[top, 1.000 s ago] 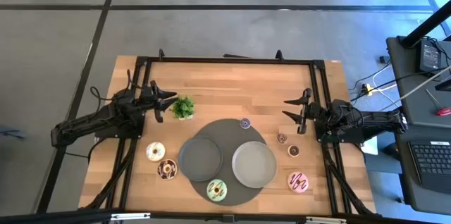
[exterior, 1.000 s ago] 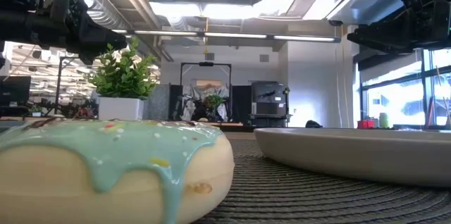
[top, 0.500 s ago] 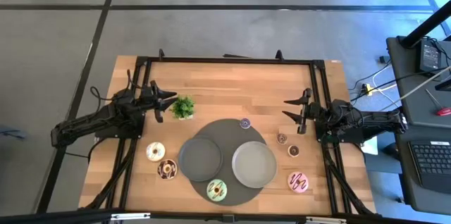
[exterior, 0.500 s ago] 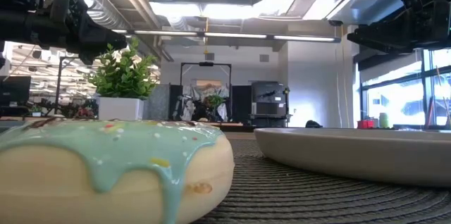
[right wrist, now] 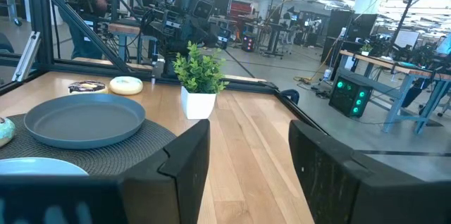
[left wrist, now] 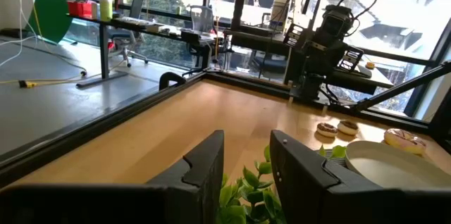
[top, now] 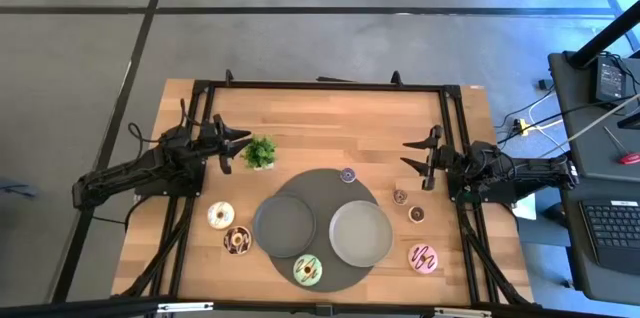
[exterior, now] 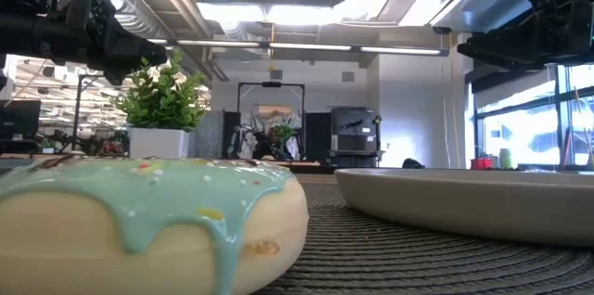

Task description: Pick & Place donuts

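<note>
both arms wait at the table sides, left gripper (top: 232,144) and right gripper (top: 418,157) jaws open, donuts untouched

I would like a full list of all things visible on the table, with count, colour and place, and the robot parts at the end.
Table: one, light wood, under everything.
Round mat: one, dark grey, table middle.
Plates: two, grey, side by side on the mat.
Plant: one, green in a white pot, beside the left gripper.
Large donuts: four; white and chocolate left of the mat, pale green on the mat's near edge, pink at right.
Tiny donuts: three; purple on the mat's far edge, tan and brown right of the mat.
Left gripper: dark, open, at the left edge.
Right gripper: dark, open, at the right edge.
</note>
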`<control>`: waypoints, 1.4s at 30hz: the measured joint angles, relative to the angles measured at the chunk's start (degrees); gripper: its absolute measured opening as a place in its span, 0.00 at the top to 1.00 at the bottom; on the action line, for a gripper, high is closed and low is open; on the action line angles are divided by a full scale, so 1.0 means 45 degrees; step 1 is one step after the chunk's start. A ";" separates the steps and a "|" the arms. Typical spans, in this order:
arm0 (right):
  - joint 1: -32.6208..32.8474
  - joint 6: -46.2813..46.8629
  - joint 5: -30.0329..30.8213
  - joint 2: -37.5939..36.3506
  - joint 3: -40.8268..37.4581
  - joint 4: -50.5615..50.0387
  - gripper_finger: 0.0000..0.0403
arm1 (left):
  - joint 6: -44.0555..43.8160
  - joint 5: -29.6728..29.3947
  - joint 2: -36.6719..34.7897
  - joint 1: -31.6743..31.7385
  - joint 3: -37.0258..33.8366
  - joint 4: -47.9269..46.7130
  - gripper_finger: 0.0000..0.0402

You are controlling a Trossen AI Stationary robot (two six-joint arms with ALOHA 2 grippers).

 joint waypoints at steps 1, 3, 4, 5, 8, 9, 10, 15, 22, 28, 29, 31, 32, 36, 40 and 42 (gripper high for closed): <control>0.0003 0.0001 0.0003 0.0002 0.0000 0.0002 0.52 | 0.0000 -0.0001 0.0000 -0.0003 0.0001 -0.0005 0.72; -0.0001 0.0001 0.0003 -0.0002 0.0000 -0.0002 0.52 | 0.0000 -0.0002 0.0000 -0.0005 0.0000 -0.0005 0.72; -0.0001 -0.0003 0.0003 0.0003 0.0000 0.0002 0.52 | 0.0000 -0.0001 -0.0001 -0.0004 0.0001 -0.0005 0.72; 0.0003 -0.0003 -0.0001 -0.0002 0.0000 -0.0002 0.52 | 0.0000 0.0003 -0.0005 -0.0005 0.0005 -0.0005 0.72; 0.0003 0.0001 0.0001 -0.0002 0.0000 0.0000 0.52 | 0.0000 -0.0002 0.0000 -0.0005 0.0005 -0.0005 0.72; 0.0000 -0.0003 0.0000 -0.0002 0.0000 -0.0001 0.52 | 0.0000 0.0001 0.0000 -0.0005 0.0002 -0.0004 0.72; -0.0001 0.0001 -0.0001 -0.0002 0.0000 0.0002 0.52 | 0.0000 -0.0002 0.0000 -0.0005 0.0005 0.0000 0.72; 0.0003 0.1224 -0.0109 0.0002 0.0000 0.0026 0.52 | 0.0000 -0.0001 0.0000 0.0000 0.0000 0.0000 0.72; 0.0003 0.3169 -0.0113 0.0003 0.0000 0.1178 0.52 | 0.0000 -0.0002 -0.0003 -0.0004 0.0001 -0.0002 0.72; 0.0003 0.2666 -0.0113 0.0003 0.0000 0.1798 0.52 | 0.0000 0.0003 -0.0003 -0.0005 0.0002 -0.0003 0.72; 0.0003 0.2663 -0.0113 0.0003 0.0000 0.1930 0.52 | 0.0000 -0.0001 0.0000 0.0000 0.0000 -0.0005 0.72; -0.0001 0.2685 -0.0112 0.0003 0.0000 0.2097 0.52 | 0.0000 -0.0002 -0.0003 -0.0005 0.0000 0.0000 0.72; 0.0000 0.2692 -0.0110 0.0003 0.0003 0.2190 0.52 | 0.0000 -0.0002 -0.0005 -0.0005 0.0002 -0.0002 0.72; -0.0001 0.2680 -0.0108 0.0003 0.0001 0.3069 0.52 | 0.0000 0.0003 0.0000 -0.0005 0.0005 0.0000 0.72; 0.0003 0.2187 -0.0209 0.0003 0.0002 0.3547 0.52 | 0.0000 -0.0002 -0.0003 -0.0003 0.0003 -0.0002 0.72; -0.0001 0.2006 -0.0201 0.0005 0.0000 0.3717 0.52 | 0.0000 -0.0002 -0.0001 -0.0005 0.0000 -0.0001 0.72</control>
